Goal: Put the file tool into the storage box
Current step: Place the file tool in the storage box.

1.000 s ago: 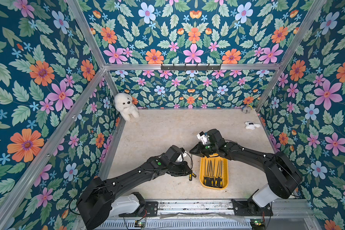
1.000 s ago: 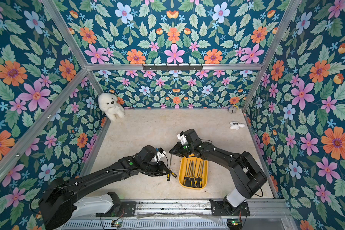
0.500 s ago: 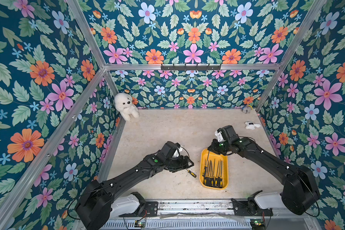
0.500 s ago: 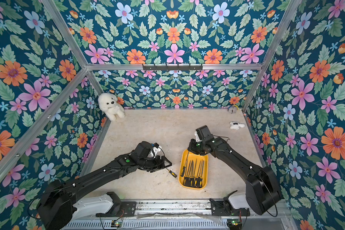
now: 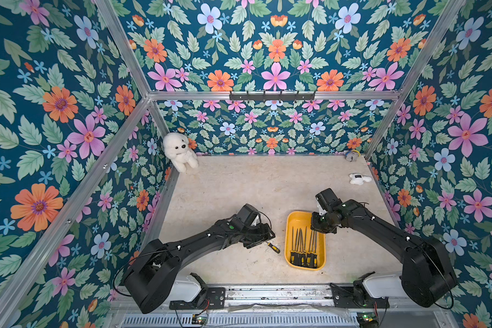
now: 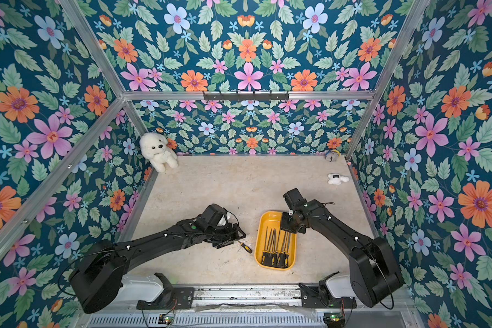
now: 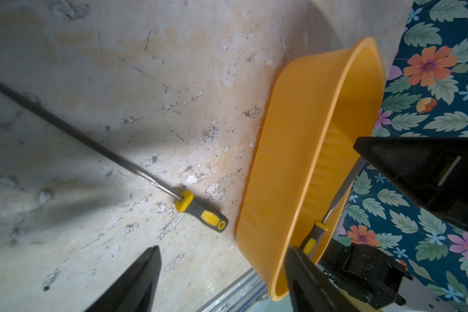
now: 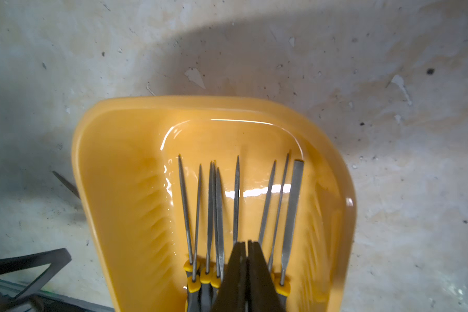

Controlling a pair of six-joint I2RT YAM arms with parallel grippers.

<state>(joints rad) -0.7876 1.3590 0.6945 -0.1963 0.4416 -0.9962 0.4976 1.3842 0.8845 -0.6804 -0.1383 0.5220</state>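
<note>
Beige tabletop, file tool (image 5: pixel 273 248) lying diagonally, handle toward storage box (image 5: pixel 298 220), left jaws spread, right jaws pressed together.

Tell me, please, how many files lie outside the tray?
1: the file lies beside the storage box, not touching it, near the left gripper. The arms may hide others.

We see a white plush toy (image 5: pixel 180 151) in the tabletop's (image 5: pixel 253 184) far left corner, a smaller white toy (image 5: pixel 358 179) far right, and floral walls (image 5: pixel 273 51) all around.
</note>
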